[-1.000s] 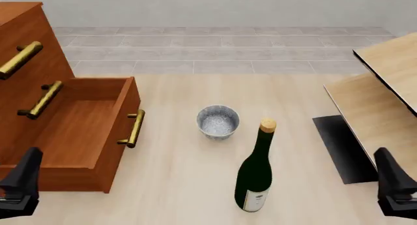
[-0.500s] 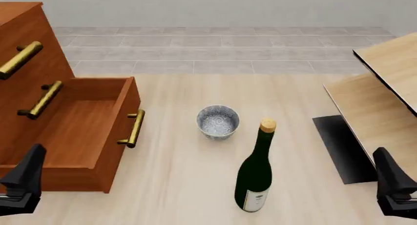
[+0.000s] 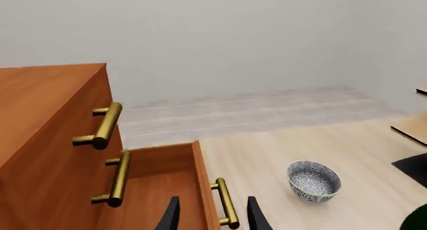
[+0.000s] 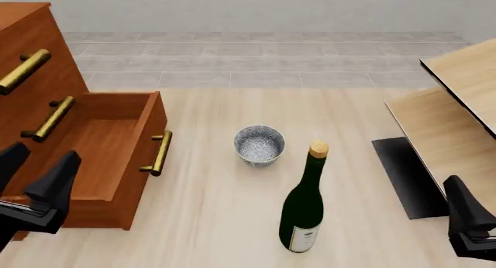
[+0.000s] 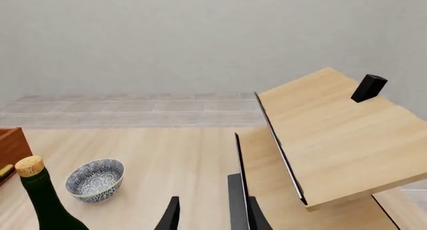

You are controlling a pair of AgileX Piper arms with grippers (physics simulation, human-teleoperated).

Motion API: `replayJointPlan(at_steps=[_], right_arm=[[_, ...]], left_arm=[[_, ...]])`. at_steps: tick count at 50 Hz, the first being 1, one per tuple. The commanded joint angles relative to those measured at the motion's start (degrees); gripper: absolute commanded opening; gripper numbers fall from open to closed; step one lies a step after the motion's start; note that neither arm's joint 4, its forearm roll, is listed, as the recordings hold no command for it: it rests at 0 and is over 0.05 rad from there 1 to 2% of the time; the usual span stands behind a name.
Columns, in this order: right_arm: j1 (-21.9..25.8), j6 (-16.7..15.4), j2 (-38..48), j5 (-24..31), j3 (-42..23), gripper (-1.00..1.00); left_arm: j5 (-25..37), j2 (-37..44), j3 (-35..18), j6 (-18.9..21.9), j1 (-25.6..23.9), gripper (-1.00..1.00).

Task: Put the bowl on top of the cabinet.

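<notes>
Cabinet: large reddish-brown wooden chest of drawers [image 4: 31,76] with cylindrical brass bar handles, at the left edge of the pale wood worktop [image 4: 217,215]; its lowest visible drawer [image 4: 101,157] stands pulled out, interior bare.
Left gripper: black gripper [image 4: 35,175] at the lower left, over the near part of the pulled-out drawer; fingers apart, nothing between them; in the left wrist view the two fingertips frame the drawer's front edge and brass handle [image 3: 225,202].
Bowl: small round blue-and-white speckled ceramic bowl [image 4: 259,145] with a pale rim, upright on the worktop near its middle, between the drawer front and the bottle, touching neither; well apart from both grippers.
Bottle: dark green glass wine bottle [image 4: 303,207] with a cork stopper, upright, just right of and nearer than the bowl.
Pale furniture: light-wood panels [image 4: 457,117] with black edging, at the right.
Right gripper: black gripper [image 5: 209,214] at the lower right; fingers apart, holding nothing.
</notes>
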Motion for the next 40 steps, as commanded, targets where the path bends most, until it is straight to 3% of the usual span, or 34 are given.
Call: replayJointPlan(at_steps=[1,7,8,11,15,24,26,28,33,35,40], right_arm=[[-0.2,0.2,-0.1,-0.1,0.0,1.0],[-0.2,0.3,-0.1,-0.2,0.0,1.0],[-0.2,0.3,-0.1,-0.2,0.0,1.0],[-0.2,0.4,-0.1,-0.2,0.0,1.0],[-0.3,0.5,-0.1,-0.3,0.0,1.0],[-0.5,0.6,-0.1,-0.4,0.0,1.0],[-0.4,0.6,-0.1,-0.4,0.0,1.0],[-0.4,0.7,-0.1,-0.4,0.0,1.0],[-0.4,0.7,-0.1,-0.4,0.0,1.0],[-0.4,0.6,0.0,-0.4,0.0,1.0],[-0.6,0.7,0.0,-0.4,0.0,1.0]], left_arm=[[-7.4,10.1,-1.7,0.5,-5.1,1.0],[-10.1,16.1,-3.4,0.7,-8.4,1.0],[-9.7,19.0,-5.0,-0.8,-11.1,1.0],[-9.6,25.0,-7.8,0.6,-12.3,1.0],[-6.2,31.5,-12.9,-1.7,-14.4,1.0],[0.3,34.3,-20.9,0.5,-17.1,1.0],[1.9,35.2,-22.8,-0.1,-18.1,1.0],[4.6,37.5,-25.7,-3.4,-19.3,1.0],[8.3,40.2,-30.8,-5.4,-19.9,1.0],[10.0,42.0,-32.8,-9.0,-21.2,1.0],[12.6,43.7,-36.9,-9.9,-20.5,1.0]])
